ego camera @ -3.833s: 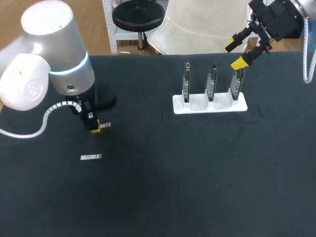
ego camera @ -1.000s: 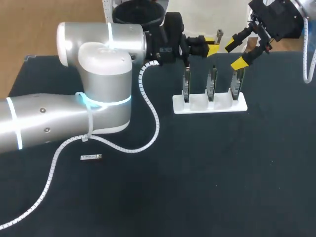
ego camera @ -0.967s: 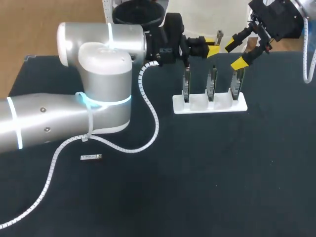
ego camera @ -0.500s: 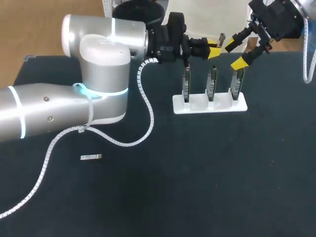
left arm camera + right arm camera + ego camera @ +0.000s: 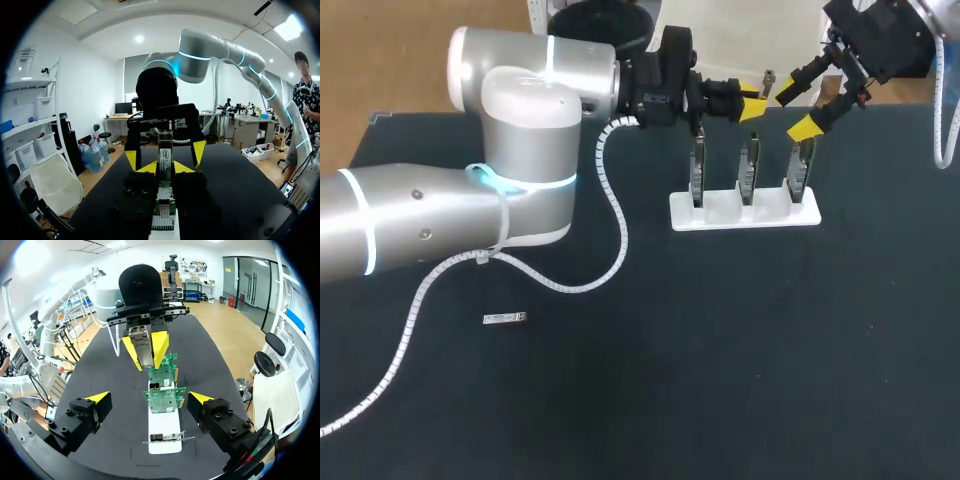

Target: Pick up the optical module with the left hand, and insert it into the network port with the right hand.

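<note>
My left gripper (image 5: 750,103) is at the back of the table, above the green boards (image 5: 749,165), shut on a silver optical module (image 5: 766,77). In the left wrist view the module (image 5: 165,152) stands upright between my yellow fingertips (image 5: 144,168). My right gripper (image 5: 798,110) hangs wide open just right of it, above the right-hand board (image 5: 801,168). From the right wrist view, my left gripper (image 5: 145,347) with the module (image 5: 141,350) faces my own open gripper (image 5: 149,397) across the boards (image 5: 162,385). A second module (image 5: 505,318) lies on the table at the left.
The three green boards stand upright in a white holder (image 5: 744,213) at the back middle of the dark table. My left arm's white cable (image 5: 610,240) trails over the table's left half.
My left arm has swung from the table's left side to the back, above the boards, and edged slightly right in the last second. The right arm has stayed still.
</note>
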Motion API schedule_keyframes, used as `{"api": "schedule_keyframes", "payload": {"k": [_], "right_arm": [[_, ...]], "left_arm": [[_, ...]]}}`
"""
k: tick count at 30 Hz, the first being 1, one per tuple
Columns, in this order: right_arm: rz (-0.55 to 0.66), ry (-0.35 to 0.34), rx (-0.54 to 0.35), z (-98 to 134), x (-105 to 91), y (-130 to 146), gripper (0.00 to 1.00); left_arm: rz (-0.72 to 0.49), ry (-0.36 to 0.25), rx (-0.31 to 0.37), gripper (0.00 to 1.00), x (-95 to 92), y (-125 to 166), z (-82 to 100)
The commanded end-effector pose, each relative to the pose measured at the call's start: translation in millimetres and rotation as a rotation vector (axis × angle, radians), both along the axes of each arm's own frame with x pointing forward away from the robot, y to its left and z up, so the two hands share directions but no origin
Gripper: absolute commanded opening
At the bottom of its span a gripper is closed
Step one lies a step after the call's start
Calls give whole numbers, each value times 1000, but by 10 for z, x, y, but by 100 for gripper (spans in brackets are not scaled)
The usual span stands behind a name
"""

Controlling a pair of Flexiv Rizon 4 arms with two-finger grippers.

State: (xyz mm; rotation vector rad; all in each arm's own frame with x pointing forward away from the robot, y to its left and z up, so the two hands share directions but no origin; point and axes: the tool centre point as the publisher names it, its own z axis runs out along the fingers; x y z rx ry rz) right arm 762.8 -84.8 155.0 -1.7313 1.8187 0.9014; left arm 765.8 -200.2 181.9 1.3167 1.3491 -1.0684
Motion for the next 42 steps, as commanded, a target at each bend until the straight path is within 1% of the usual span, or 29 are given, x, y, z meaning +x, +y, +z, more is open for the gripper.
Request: {"api": "schedule_keyframes", "payload": {"k": [1, 8, 15, 42], "right_arm": [[1, 0, 1, -2, 5, -1, 100], [1, 0, 1, -2, 5, -1, 100], [1, 0, 1, -2, 5, -1, 100], [1, 0, 1, -2, 5, -1, 100]], "left_arm": [[-1, 3, -1, 0, 2, -7, -13], [-7, 8, -6, 0, -18, -21, -25], [7, 36, -16, 0, -9, -6, -61], [13, 50, -11, 0, 11, 3, -95]]}}
